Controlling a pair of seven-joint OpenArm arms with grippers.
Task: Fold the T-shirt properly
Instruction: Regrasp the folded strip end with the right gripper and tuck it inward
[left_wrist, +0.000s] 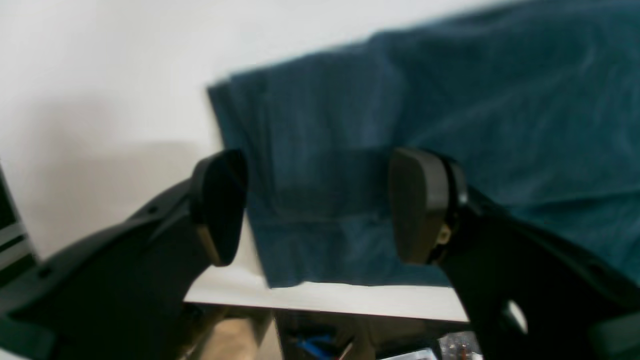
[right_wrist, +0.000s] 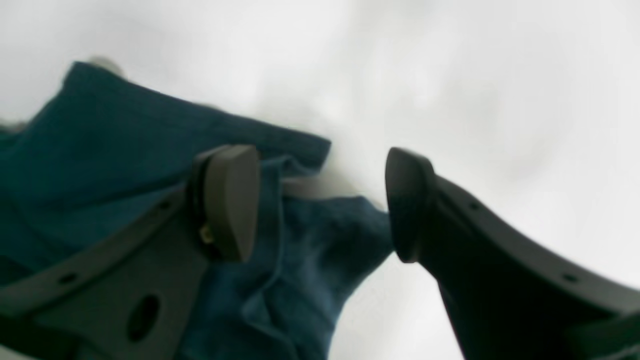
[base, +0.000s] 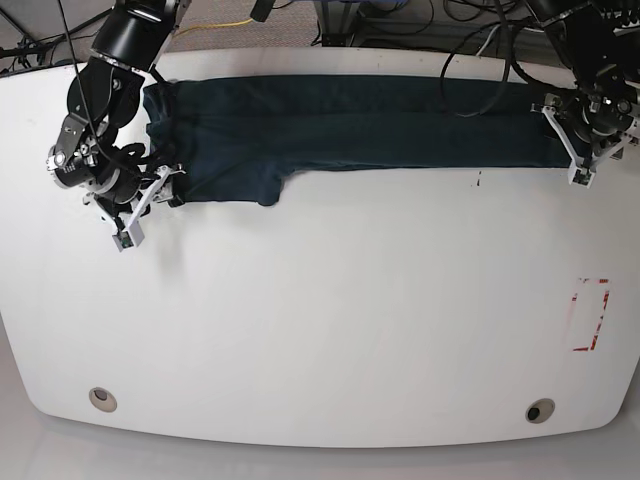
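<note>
With both ends of the T-shirt (base: 350, 125) flanked by arms, the step in hand looks like taking hold of the two short ends for the next fold. Shirt lies as a long narrow band across the top of the base view, on the white surface (base: 330, 320), already narrowed lengthwise.

Left end effector (base: 590, 150) sits at the band's end, upper right of base view. Left wrist view: jaws spread wide, nothing between them, shirt corner (left_wrist: 240, 95) lying flat below and beyond the pads (left_wrist: 220, 205). Released, not grasping.

Right end effector (base: 135, 205) at upper left of base view, by the bunched end. Right wrist view: jaws apart, one pad (right_wrist: 230, 200) over rumpled cloth, the other pad over bare surface. Cloth edge shows in the gap but is not pinched. Blurry, so contact with the fabric can't be told.

To do it well, my read:
- come down on each end so that every layer sits between the pads, not just the top one
- on the right arm's side the cloth is lumpy with a flap (base: 268, 190) hanging out toward frame bottom; grab past the wrinkle or the fold comes out crooked
- close both sides level with each other so the band stays straight
- lift only enough to clear the surface, keep light tension

Risk: pad catches a single layer and the band peels open.
</note>
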